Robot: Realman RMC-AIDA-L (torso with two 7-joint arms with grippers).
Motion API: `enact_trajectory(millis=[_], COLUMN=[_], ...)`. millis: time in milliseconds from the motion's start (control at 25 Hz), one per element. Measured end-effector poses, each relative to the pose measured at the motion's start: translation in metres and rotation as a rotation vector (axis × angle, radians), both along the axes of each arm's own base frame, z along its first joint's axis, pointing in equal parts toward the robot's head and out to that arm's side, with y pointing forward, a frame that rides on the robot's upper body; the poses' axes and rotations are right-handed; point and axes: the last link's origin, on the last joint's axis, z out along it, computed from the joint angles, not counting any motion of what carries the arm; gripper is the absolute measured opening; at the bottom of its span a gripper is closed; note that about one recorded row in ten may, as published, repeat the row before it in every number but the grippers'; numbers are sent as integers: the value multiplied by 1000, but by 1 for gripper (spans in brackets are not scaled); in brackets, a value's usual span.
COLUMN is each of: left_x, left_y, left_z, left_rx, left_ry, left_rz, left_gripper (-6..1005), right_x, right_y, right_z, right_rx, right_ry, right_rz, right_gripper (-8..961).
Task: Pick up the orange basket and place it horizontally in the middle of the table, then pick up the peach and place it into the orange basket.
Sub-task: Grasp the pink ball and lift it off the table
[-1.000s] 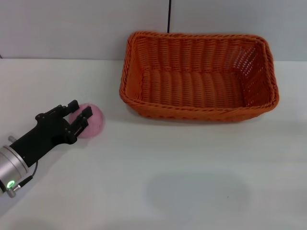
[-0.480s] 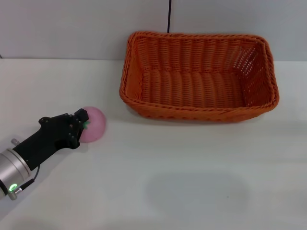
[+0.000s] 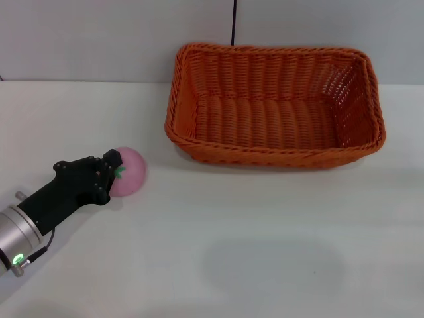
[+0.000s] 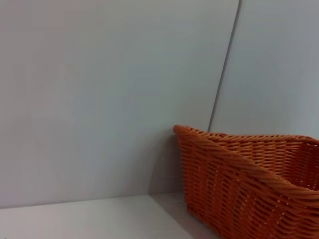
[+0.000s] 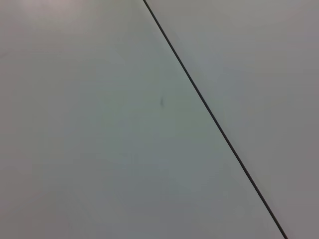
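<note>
The orange basket (image 3: 265,159) stands empty at the back of the white table (image 3: 265,252), its long side running left to right; one corner of the orange basket (image 4: 249,184) also shows in the left wrist view. The pink peach (image 3: 130,171) lies on the table to the left of the basket, its green leaf mark facing my arm. My left gripper (image 3: 110,175) reaches in from the lower left and is shut at the peach's near side, at table level. The right gripper is out of view.
A pale wall with a dark vertical seam (image 3: 234,23) rises right behind the basket. The right wrist view shows only that wall and the seam (image 5: 214,119). Bare tabletop stretches in front of the basket.
A second ago the left gripper's fingers stood spread around the peach; they have since closed beside it, and the peach shifted slightly. Little has moved in the last half second.
</note>
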Motion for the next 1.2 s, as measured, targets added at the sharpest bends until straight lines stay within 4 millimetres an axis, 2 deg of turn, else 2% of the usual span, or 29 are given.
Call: enact_trajectory(millis=[840,960,1080,1160,1200], left_x=[12,21,30,46,46], left_y=[0,5,12,25,25], left_z=[18,31,35,36,36], left_rx=[85,157,168,159,159], left_ry=[-114,-194,-234,-284,-284], left_rz=[-58,-84,-115,-164,-164], left_gripper=[15,15,14,14,14], right_x=[0,-1,-1,-2,-2], right_y=[3,3,4,4,5], right_z=[-2,-2,-4,-4,-5], right_rx=[-7,-8,-11,-13,-15], right_ry=[4,4,7,6,7], right_rz=[-4,-2,-1,0,0], right_gripper=[542,542,542,542,542])
